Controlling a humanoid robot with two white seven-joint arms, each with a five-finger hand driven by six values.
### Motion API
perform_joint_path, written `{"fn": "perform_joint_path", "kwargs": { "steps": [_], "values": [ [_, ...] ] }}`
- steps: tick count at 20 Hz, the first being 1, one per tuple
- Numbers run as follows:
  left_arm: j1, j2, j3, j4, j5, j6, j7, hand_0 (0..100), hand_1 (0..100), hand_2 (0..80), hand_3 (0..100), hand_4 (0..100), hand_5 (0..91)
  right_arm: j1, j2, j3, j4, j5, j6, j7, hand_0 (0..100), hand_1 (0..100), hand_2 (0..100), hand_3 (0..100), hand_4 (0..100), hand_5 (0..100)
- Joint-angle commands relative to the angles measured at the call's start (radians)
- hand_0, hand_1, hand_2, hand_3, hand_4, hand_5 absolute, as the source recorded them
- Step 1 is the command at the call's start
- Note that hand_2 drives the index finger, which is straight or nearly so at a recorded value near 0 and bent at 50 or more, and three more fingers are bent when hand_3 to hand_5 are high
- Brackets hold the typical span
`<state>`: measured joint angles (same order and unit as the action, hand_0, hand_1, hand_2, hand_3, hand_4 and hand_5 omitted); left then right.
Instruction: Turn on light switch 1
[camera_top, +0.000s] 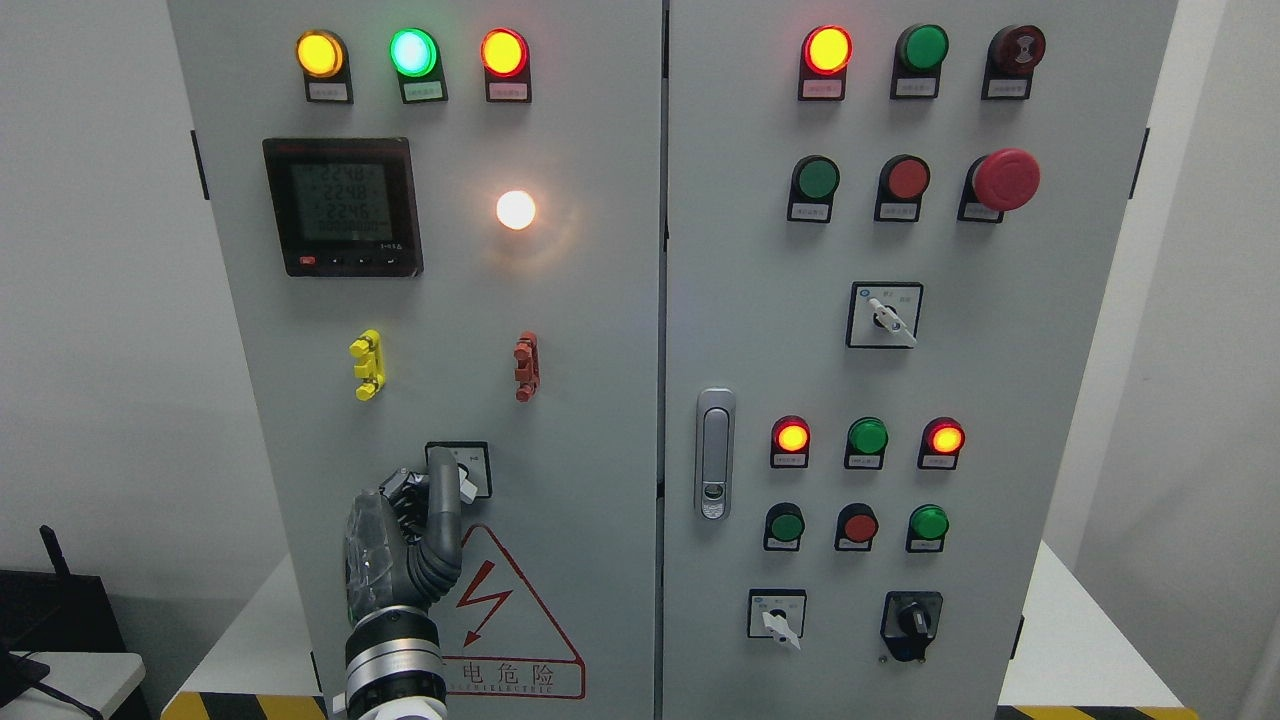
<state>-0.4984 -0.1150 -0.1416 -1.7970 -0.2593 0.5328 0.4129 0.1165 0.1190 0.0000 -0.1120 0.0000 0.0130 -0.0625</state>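
Observation:
My left hand (432, 482) rises from the bottom edge against the left door of the grey cabinet (590, 400). Its fingers are curled around the white knob of a small rotary switch (470, 470) in a black-framed plate just above the red warning triangle (500, 600). The hand covers the left half of that switch. Higher on the same door a white lamp (516, 210) glows brightly. My right hand does not appear.
The left door carries a yellow, a green and a red lamp on top, a digital meter (342, 207), a yellow clip (368, 365) and a red clip (526, 366). The right door holds a handle (714, 453), a red mushroom button (1006, 179), several lamps, buttons and rotary switches.

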Motion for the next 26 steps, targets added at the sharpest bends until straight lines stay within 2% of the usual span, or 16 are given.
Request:
{"fn": "perform_joint_path", "kwargs": {
  "steps": [1,26],
  "values": [
    [0.001,-0.002,0.001,-0.001,0.0,-0.001,0.0,28,21,51.4,80,85,79.2,0.0,-0.001,0.017,0.0,-0.025,-0.001,0.0,12,39,0,0,0,0],
    [0.026,-0.003,0.002,-0.008,0.0,-0.01,0.004,24,20,55.7,79,85,79.1,0.0,-0.001,0.017,0.0,-0.025,-0.001,0.0,12,39,0,0,0,0]
  ]
}}
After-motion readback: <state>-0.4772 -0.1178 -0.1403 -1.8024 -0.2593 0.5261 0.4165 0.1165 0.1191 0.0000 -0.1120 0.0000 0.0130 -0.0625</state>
